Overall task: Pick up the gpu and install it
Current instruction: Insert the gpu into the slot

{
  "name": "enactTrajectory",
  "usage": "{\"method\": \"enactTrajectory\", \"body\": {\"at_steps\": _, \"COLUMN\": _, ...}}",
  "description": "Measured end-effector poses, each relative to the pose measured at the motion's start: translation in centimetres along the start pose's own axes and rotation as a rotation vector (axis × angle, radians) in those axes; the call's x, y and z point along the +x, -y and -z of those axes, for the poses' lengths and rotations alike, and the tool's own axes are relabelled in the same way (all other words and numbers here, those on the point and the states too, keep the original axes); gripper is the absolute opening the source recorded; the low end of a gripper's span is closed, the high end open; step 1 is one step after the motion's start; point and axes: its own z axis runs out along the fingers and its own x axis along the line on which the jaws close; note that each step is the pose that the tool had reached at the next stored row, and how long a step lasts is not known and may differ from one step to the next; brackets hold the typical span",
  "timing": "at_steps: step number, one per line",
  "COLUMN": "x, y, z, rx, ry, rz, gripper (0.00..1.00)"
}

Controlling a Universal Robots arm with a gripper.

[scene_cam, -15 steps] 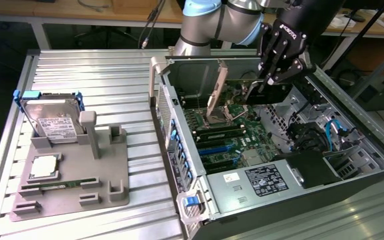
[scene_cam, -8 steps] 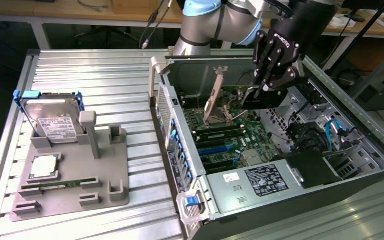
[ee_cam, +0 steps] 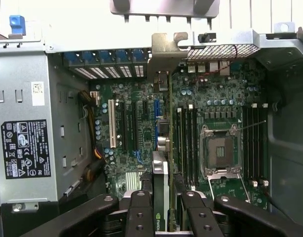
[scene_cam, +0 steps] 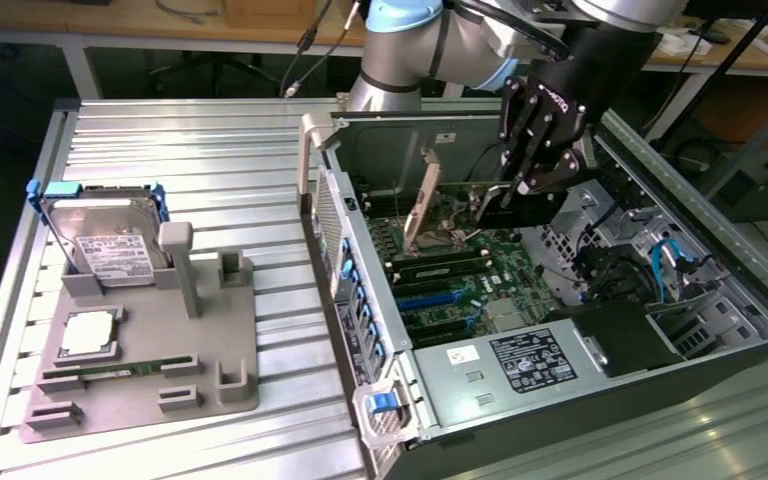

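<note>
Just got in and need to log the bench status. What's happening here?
The robot arm's gripper is down inside the open computer case, holding the gpu edge-on between its fingers above the motherboard. The card's tan bracket points toward the case's rear slot openings. Beside the case, a grey fixture tray holds a hard drive and a RAM stick.

Probably a lab: wooden workbenches (scene_cam: 157, 25), ribbed metal table (scene_cam: 197, 160), opened computer case (scene_cam: 704, 330).
</note>
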Motion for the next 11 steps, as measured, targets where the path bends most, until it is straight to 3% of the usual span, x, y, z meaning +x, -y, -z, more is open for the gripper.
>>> {"method": "enactTrajectory", "body": {"at_steps": 11, "x": 0.1, "y": -0.14, "z": -2.15, "rx": 0.0000, "ry": 0.0000, "rz": 0.000, "gripper": 0.27}}
